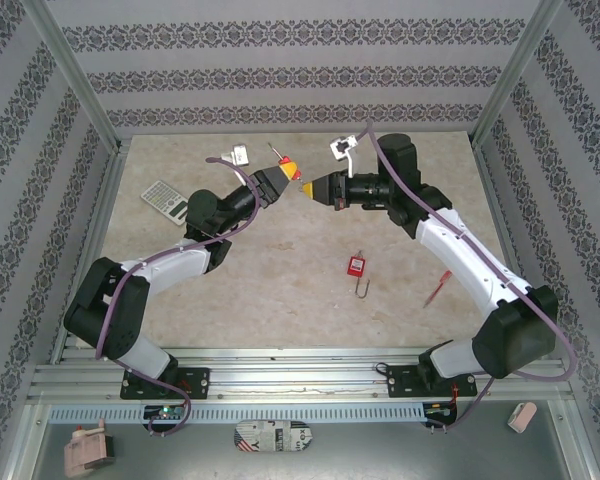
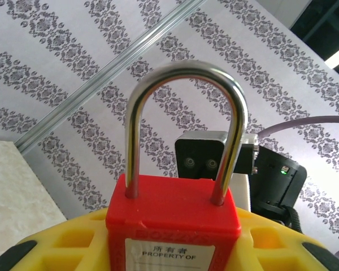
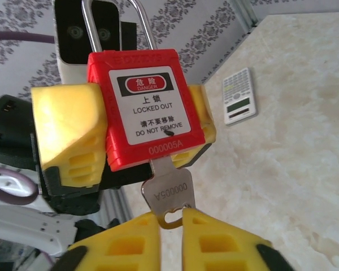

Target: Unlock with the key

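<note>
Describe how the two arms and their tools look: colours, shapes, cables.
The left arm and the right arm have white link shells between bulky black joints. A purple-grey cable runs loosely along each arm. The left tool and the right tool have black bodies that end in chunky yellow fingers with rectangular recesses.

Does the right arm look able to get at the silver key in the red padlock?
Probably yes: the silver key hangs below the red padlock, and the right tool is at its bow, nothing between.
</note>
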{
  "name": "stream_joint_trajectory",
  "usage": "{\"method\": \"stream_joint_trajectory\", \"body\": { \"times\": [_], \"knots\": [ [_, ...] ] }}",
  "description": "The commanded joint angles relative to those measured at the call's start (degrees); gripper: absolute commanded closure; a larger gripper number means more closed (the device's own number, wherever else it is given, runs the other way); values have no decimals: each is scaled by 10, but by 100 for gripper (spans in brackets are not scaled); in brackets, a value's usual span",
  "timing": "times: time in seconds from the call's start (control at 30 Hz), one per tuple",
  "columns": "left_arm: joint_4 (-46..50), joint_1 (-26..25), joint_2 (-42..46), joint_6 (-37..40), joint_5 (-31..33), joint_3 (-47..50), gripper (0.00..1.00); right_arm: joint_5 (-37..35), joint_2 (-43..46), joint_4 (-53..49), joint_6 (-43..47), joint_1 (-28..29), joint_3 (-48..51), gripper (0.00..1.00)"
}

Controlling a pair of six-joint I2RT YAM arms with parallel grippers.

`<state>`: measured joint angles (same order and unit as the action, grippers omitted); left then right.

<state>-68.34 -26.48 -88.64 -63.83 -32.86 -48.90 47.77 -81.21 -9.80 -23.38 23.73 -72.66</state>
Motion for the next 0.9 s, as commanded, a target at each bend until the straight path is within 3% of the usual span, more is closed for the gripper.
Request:
{"method": "stream_joint_trajectory", "body": {
  "times": [0.0,0.33,0.5,0.87],
  "knots": [
    [13,-32,28,21,-102,-11,100,-91,-22,19,29,21,-23,80],
    [161,-34,64,70,-84,-30,100,-139,-27,-20,70,45,-34,72],
    [177,-37,73,80,-82,-28,100,-136,-28,-16,69,47,-27,82],
    [165,-30,71,75,-90,-21,100,-84,-7,-2,47,33,-4,75]
  ]
}}
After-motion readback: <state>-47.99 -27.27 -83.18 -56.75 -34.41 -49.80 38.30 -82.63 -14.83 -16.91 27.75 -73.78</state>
